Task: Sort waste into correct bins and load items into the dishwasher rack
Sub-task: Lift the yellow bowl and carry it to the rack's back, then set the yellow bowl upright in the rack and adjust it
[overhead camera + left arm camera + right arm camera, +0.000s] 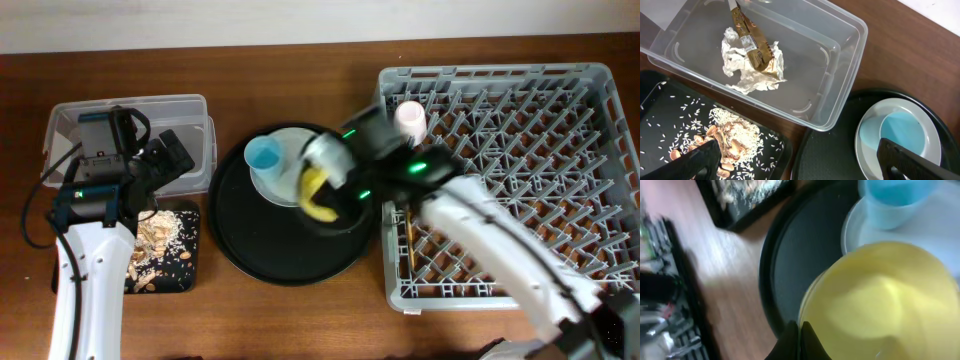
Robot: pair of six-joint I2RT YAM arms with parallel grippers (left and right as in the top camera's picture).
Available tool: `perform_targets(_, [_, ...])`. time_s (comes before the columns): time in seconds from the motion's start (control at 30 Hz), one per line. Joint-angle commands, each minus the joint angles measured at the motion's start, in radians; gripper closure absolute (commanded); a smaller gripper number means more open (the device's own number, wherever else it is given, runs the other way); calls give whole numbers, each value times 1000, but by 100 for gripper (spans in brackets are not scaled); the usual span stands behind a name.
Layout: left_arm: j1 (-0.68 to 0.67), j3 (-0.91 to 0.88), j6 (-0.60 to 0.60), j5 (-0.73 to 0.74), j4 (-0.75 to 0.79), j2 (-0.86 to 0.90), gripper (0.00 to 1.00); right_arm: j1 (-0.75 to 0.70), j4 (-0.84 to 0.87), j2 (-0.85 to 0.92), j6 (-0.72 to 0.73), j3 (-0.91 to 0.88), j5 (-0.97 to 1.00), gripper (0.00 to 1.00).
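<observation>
My right gripper [800, 336] clamped the rim of the yellow bowl [880, 305], round black tray [795, 250] beneath it; my left gripper [802, 159] gaped wide.

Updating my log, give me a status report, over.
Right gripper shut on yellow bowl rim, over round black tray. Left gripper open, empty. Blue cup on plate close beside bowl.

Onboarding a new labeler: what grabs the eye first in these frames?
The yellow bowl, pinched at its rim by the right pincer over the round black tray, mid-scene. Then the big grey rack at right, a pink cup near its far left corner, and the clear tub at left holding tissue and wrapper.
</observation>
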Motion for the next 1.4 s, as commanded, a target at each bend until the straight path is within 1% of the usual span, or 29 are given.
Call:
perform_targets(0.0, [3, 14, 5, 3, 1, -3, 1, -248, -1, -52, 32, 19, -374, 96])
perform_targets(0.07, [3, 14, 5, 3, 1, -3, 1, -409, 0, -24, 28, 19, -549, 96])
perform_targets(0.1, [3, 14, 5, 3, 1, -3, 1, -499, 0, 5, 2, 19, -669, 96])
perform_targets(0.2, [3, 14, 5, 3, 1, -3, 1, -634, 3, 82, -33, 19, -828, 96])
perform_targets(0.27, [3, 14, 5, 3, 1, -3, 1, -700, 9, 154, -89, 18, -904, 96])
perform_targets(0.33, [3, 14, 5, 3, 1, -3, 1, -779, 64, 229, -88, 18, -998, 96])
perform_targets(0.47, [3, 14, 5, 3, 1, -3, 1, -911, 143, 314, -77, 18, -1002, 96])
perform_targets(0.53, [3, 14, 5, 3, 1, -3, 1, -953, 189, 346, -77, 18, -1002, 96])
perform_targets(0.63, [3, 14, 5, 3, 1, -3, 1, -984, 206, 391, -54, 18, -1002, 96])
perform_targets(0.83, [3, 14, 5, 3, 1, -3, 1, -989, 225, 462, -53, 18, -1002, 96])
perform_targets(0.87, [3, 14, 5, 3, 1, -3, 1, -989, 232, 462, -34, 18, -1002, 96])
perform_targets(0.93, [3, 14, 5, 3, 1, -3, 1, -986, 328, 462, 142, 18, -1003, 96])
perform_targets(0.97, [3, 14, 5, 3, 1, -3, 1, -983, 358, 462, 198, 18, -1003, 96])
perform_targets(1.0, [3, 14, 5, 3, 1, -3, 1, -980, 368, 462, 220, 18, -1003, 96])
perform_targets(1.17, [3, 14, 5, 3, 1, -3, 1, -918, 368, 461, 265, 18, -1003, 96])
perform_targets(1.37, [3, 14, 5, 3, 1, -3, 1, -924, 367, 459, 278, 18, -1003, 96])
